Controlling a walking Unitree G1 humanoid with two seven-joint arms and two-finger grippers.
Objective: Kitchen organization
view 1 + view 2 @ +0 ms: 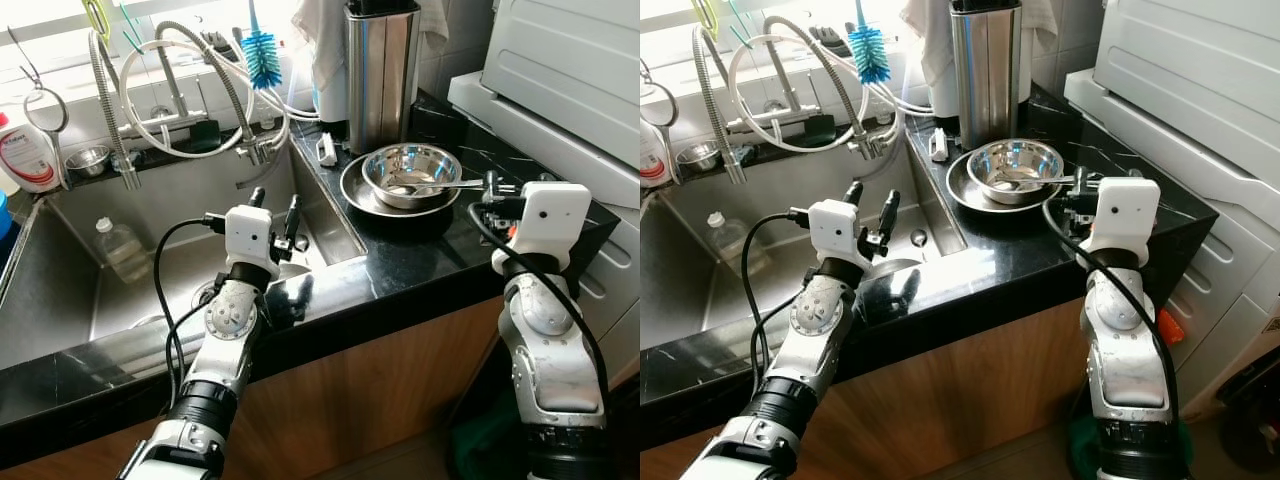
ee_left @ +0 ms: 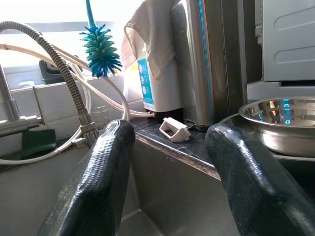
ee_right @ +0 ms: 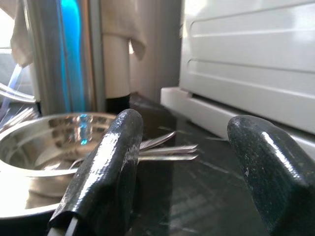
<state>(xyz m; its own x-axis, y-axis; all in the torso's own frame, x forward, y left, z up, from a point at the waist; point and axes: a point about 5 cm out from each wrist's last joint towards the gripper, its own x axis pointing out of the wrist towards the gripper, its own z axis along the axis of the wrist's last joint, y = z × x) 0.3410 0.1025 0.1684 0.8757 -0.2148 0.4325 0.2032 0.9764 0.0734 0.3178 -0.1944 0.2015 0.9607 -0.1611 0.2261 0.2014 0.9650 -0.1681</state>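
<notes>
Sink basin (image 1: 60, 290): stainless, holding one clear plastic bottle (image 1: 120, 248) standing near its rear wall. A small steel cup (image 1: 88, 158) sits on the ledge behind. The left gripper (image 1: 275, 212) hovers over the basin's right side, fingers apart, nothing between them.

Black stone countertop (image 1: 400, 260): a steel bowl (image 1: 412, 174) rests in a shallow steel plate (image 1: 356, 195), utensil handles (image 3: 167, 152) projecting over the bowl rim toward the right gripper (image 1: 492, 192). That gripper sits just beside the plate, fingers (image 3: 106, 167) spread, empty. Bare counter lies between plate and front edge.

A tall steel canister (image 1: 382, 70) stands behind the bowl. A white appliance (image 1: 560, 70) bounds the counter's right side.
</notes>
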